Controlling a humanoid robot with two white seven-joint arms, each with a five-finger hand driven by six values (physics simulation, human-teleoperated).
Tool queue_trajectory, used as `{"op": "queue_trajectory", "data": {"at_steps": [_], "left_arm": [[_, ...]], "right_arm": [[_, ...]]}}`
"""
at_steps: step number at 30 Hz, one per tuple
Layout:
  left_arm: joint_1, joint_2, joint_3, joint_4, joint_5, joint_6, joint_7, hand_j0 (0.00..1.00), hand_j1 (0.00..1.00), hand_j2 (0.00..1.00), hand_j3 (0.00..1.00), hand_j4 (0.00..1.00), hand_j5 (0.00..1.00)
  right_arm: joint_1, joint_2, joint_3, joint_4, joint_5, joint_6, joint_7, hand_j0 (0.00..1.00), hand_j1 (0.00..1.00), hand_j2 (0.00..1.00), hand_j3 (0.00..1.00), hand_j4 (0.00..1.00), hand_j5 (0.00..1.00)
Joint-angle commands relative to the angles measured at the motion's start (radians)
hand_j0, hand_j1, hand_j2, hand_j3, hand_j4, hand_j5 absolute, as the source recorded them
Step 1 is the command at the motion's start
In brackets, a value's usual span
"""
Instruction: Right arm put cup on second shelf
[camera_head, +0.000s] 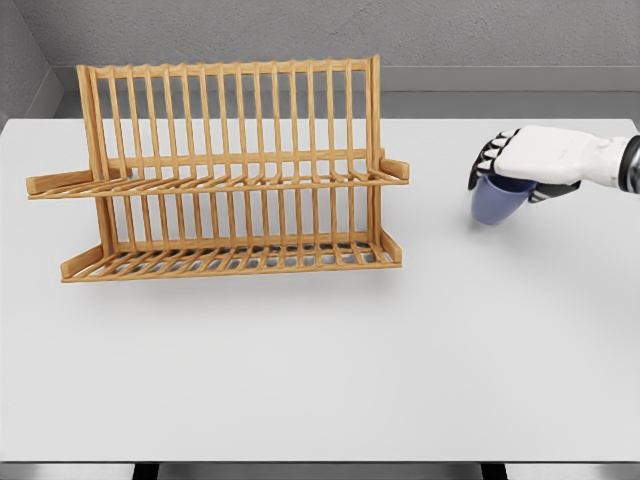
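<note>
In the head view, the right hand (520, 165) is at the right side of the frame, a little above the middle, and its arm comes in from the right edge. The fingers are curled over the top of a blue cup (497, 202) and hold it; the cup hangs under the palm and is tilted, its lower end pointing to the lower left. A soft shadow lies on the white bench (320, 360) just under the cup, but I cannot tell if the cup touches the bench or is a little lifted. The wooden rack (225, 170) stands in the left half of the frame, well apart from the cup, with an upper shelf (215, 180) and a lower shelf (230, 262). I judge that the grasp is done and the carrying step is in hand. The next move calls for bringing the cup left toward the rack, high enough to pass its right end, and then setting it on the slats. The rim of the cup is hidden by the hand, and the left arm is not visible.
</note>
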Motion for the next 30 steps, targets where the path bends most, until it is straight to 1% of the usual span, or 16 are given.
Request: {"op": "queue_trajectory", "data": {"at_steps": [1, 5, 7, 13, 14, 16, 19, 24, 25, 27, 30], "left_arm": [[0.002, 0.0, 0.0, 0.0, 0.0, 0.0, 0.0, 1.0, 1.0, 1.0, 1.0, 1.0, 1.0], [0.0, 0.0, 0.0, 0.0, 0.0, 0.0, 0.0, 1.0, 1.0, 1.0, 1.0, 1.0, 1.0], [0.0, 0.0, 0.0, 0.0, 0.0, 0.0, 0.0, 1.0, 1.0, 1.0, 1.0, 1.0, 1.0], [0.0, 0.0, 0.0, 0.0, 0.0, 0.0, 0.0, 1.0, 1.0, 1.0, 1.0, 1.0, 1.0], [0.0, 0.0, 0.001, 0.0, 0.0, 0.0, 0.0, 1.0, 1.0, 1.0, 1.0, 1.0, 1.0], [0.0, 0.0, 0.0, 0.0, 0.0, 0.0, 0.0, 1.0, 1.0, 1.0, 1.0, 1.0, 1.0], [0.0, 0.0, 0.0, 0.0, 0.0, 0.0, 0.0, 1.0, 1.0, 1.0, 1.0, 1.0, 1.0], [0.0, 0.0, 0.0, 0.0, 0.0, 0.0, 0.0, 1.0, 1.0, 1.0, 1.0, 1.0, 1.0], [0.002, 0.0, 0.0, 0.0, 0.0, 0.0, 0.0, 1.0, 1.0, 1.0, 1.0, 1.0, 1.0], [0.0, 0.0, 0.0, 0.0, 0.0, 0.0, 0.0, 1.0, 1.0, 1.0, 1.0, 1.0, 1.0], [0.0, 0.0, 0.0, 0.0, 0.0, 0.0, 0.0, 1.0, 1.0, 1.0, 1.0, 1.0, 1.0]], "right_arm": [[0.0, -0.001, -0.014, -0.006, -0.005, 0.005, 0.0, 0.68, 0.68, 0.68, 0.68, 0.68, 0.68], [-0.005, -0.003, -0.032, -0.007, -0.005, 0.003, 0.001, 0.68, 0.68, 0.68, 0.68, 0.68, 0.68], [-0.028, 0.0, -0.032, -0.007, -0.006, 0.0, 0.027, 0.68, 0.68, 0.68, 0.68, 0.68, 0.68], [-0.034, 0.005, -0.091, -0.009, -0.006, -0.001, 0.046, 0.68, 0.68, 0.68, 0.68, 0.68, 0.68], [-0.035, 0.006, -0.104, -0.009, -0.006, -0.001, 0.066, 0.68, 0.68, 0.68, 0.68, 0.68, 0.68], [-0.035, 0.005, -0.114, -0.036, -0.006, 0.008, 0.072, 0.68, 0.68, 0.68, 0.68, 0.68, 0.68], [-0.037, 0.006, -0.135, -0.042, -0.006, 0.01, 0.073, 0.68, 0.68, 0.68, 0.68, 0.68, 0.68], [-0.075, 0.008, -0.143, -0.042, -0.008, 0.01, 0.073, 0.68, 0.68, 0.68, 0.68, 0.68, 0.68], [-0.077, 0.009, -0.157, -0.048, -0.009, 0.01, 0.073, 0.68, 0.68, 0.68, 0.68, 0.68, 0.68], [-0.077, 0.015, -0.172, -0.094, -0.011, 0.013, 0.072, 0.68, 0.68, 0.68, 0.68, 0.68, 0.68], [-0.078, 0.017, -0.18, -0.122, -0.012, 0.014, 0.072, 0.68, 0.68, 0.68, 0.68, 0.68, 0.68]]}}
